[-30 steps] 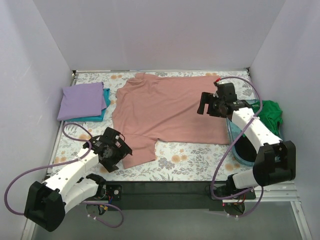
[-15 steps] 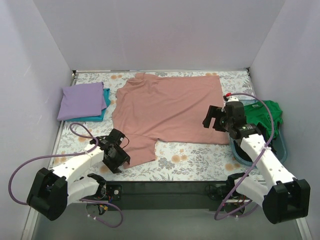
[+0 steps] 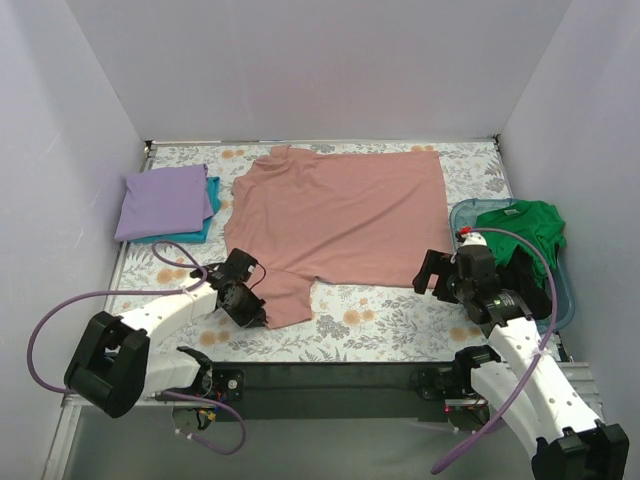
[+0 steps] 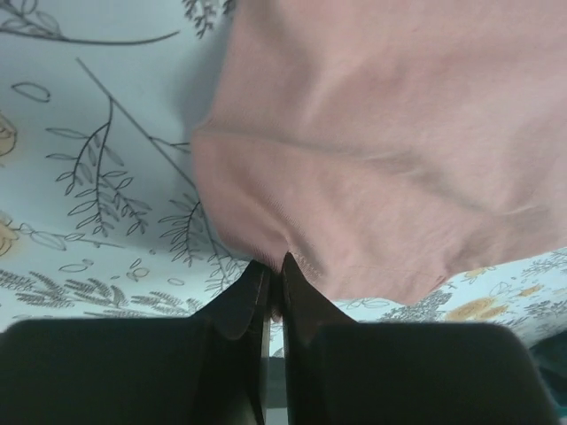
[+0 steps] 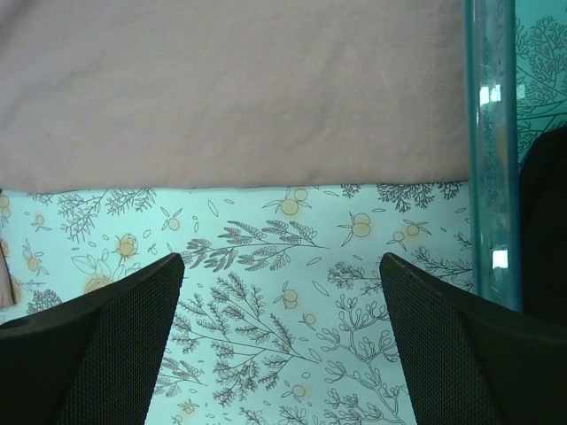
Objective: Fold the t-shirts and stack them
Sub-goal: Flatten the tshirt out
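Bright, even light; pink t-shirt [image 4: 381, 177] slightly blurred, tub [image 5: 492, 159] rim glaring.

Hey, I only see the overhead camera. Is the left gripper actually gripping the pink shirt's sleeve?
Observer: Yes. On the left wrist camera the left gripper has its tips shut on the pink shirt at the stitched sleeve edge.
Operator: And the right one, is it over cloth?
Observer: No. Its wrist camera shows the right gripper open, with bare floral table between the fingers and the shirt's hem just past them.
Operator: Anything close beside it?
Observer: The tub. Its clear teal wall runs right beside one finger.
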`<state>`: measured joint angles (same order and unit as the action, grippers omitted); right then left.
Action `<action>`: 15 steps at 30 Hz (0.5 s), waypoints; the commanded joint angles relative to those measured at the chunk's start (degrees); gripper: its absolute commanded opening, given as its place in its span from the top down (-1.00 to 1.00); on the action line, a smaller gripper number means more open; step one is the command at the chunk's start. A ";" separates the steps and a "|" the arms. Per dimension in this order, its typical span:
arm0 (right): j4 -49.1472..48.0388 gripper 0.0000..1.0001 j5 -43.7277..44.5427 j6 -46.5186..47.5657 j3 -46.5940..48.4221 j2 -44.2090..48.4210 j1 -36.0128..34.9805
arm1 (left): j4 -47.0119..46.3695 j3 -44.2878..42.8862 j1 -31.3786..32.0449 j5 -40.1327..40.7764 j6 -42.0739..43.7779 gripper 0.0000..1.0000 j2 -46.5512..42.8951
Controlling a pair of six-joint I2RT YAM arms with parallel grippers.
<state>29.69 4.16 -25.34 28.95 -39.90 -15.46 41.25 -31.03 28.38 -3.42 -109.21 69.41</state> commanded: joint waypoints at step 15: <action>3.09 -0.97 12.62 -17.01 -5.65 -4.67 -13.72 | 9.99 1.41 -6.22 21.44 -7.26 1.00 -7.80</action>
<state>32.93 10.70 -36.25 23.86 -45.28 -28.62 48.86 -30.46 25.02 13.76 -113.60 62.24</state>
